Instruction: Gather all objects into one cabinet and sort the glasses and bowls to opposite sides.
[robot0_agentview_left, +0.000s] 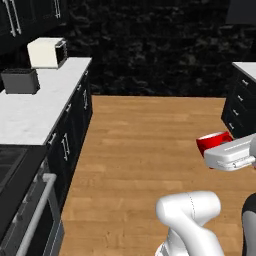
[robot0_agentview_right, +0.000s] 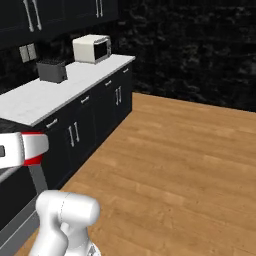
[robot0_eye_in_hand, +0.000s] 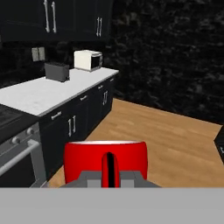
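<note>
A glossy red mug (robot0_eye_in_hand: 105, 158) sits close in front of the hand camera, its handle turned toward me. My gripper (robot0_eye_in_hand: 109, 176) is shut on the mug and holds it in the air over the wooden floor. In the left base view the red mug (robot0_agentview_left: 214, 142) sticks out to the left of my white hand, near the gripper (robot0_agentview_left: 218, 149). The right base view has the red mug (robot0_agentview_right: 33, 149) at the far left edge. Black wall cabinets (robot0_eye_in_hand: 48, 17) with silver bar handles hang above the counter, doors closed. The blue mugs and the black bowl are out of view.
A long white counter (robot0_agentview_left: 35, 107) on black base cabinets runs along the left, carrying a dark toaster (robot0_agentview_left: 20, 81) and a white microwave (robot0_agentview_left: 47, 52). An oven with a bar handle (robot0_agentview_left: 30, 220) stands nearest. Another counter corner (robot0_agentview_left: 244, 95) is at the right. Open wooden floor (robot0_agentview_left: 145, 145) lies between.
</note>
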